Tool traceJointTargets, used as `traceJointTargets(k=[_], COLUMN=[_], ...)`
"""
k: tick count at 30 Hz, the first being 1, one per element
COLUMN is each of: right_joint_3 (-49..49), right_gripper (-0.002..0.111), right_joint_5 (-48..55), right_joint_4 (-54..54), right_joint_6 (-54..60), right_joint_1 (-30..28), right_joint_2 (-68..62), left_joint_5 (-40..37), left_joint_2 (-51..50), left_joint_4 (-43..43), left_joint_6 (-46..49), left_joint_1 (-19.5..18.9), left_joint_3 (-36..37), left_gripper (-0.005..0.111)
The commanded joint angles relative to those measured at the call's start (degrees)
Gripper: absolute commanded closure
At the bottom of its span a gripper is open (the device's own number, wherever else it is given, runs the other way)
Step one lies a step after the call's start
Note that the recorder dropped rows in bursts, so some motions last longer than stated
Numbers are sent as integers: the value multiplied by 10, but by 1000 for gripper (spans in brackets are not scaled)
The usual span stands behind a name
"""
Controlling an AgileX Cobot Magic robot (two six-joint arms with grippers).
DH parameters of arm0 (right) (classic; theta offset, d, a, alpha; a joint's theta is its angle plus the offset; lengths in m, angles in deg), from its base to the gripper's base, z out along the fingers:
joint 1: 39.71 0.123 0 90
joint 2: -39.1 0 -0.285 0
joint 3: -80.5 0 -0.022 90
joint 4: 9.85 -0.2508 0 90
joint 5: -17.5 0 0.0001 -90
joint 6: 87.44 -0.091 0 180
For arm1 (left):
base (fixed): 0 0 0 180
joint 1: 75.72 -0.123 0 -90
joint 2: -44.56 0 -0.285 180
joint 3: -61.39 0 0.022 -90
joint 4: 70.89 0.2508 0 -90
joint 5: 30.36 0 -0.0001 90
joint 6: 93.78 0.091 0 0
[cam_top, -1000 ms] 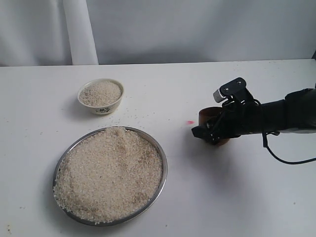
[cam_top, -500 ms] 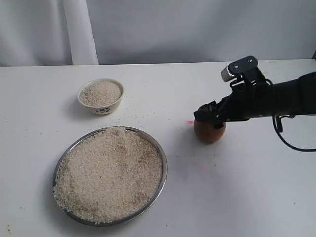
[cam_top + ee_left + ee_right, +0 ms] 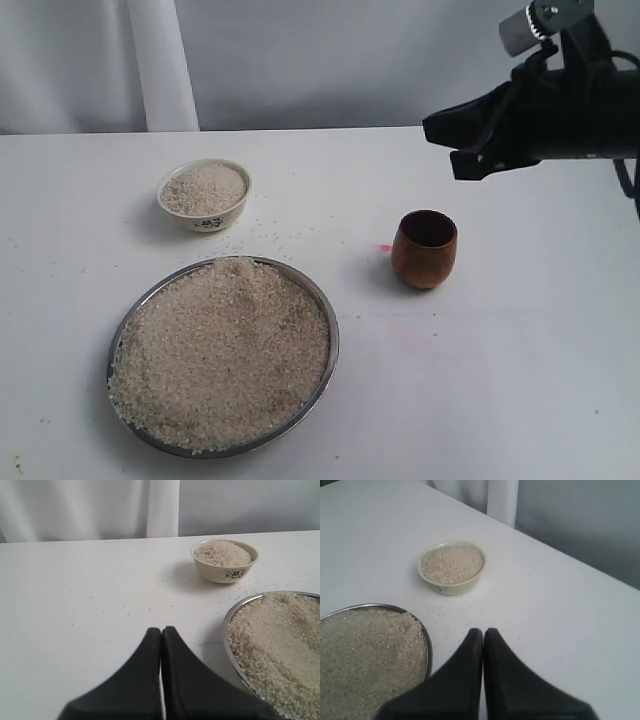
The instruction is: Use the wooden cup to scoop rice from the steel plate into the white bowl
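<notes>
While the steel plate (image 3: 322, 330) lies nearest on the table (image 3: 500, 400), heaped with rice (image 3: 220, 350) almost to its rim, the wooden cup (image 3: 425, 249) stands upright and apparently empty at about 2 o'clock from it, well apart. Its axis runs vertical, mouth up. Up at roughly 1 o'clock from the cup, raised clear of it, hangs the right gripper (image 3: 462, 150), jaws pressed together and holding nothing; the right wrist view (image 3: 483, 645) shows the tips touching. That arm looks the nearer one for any regrasp, I judge. Over by the plate's side, the left gripper (image 3: 161, 642) is likewise closed and empty. Farthest, at 11 o'clock from the plate, the white bowl (image 3: 205, 213) sits brim-full of rice.
</notes>
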Motion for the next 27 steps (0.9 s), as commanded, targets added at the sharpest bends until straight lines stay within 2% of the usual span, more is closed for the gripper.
traceJointTargets(k=[1,12,27], right_joint_3=[-1,-1,-1], right_gripper=[108,108,108], right_joint_5=[9,6,6], right_joint_4=[15,15,13], right_joint_6=[-12,-13,-13], right_joint_1=[-1,-1,-1], right_joint_2=[58,181,194], left_joint_5=[8,8,8], left_joint_2=[1,1,1], left_joint_4=[0,0,0], left_joint_6=[0,-2,-2], left_joint_1=[3,3,3], left_joint_3=[1,1,1], left_gripper=[107,107,107])
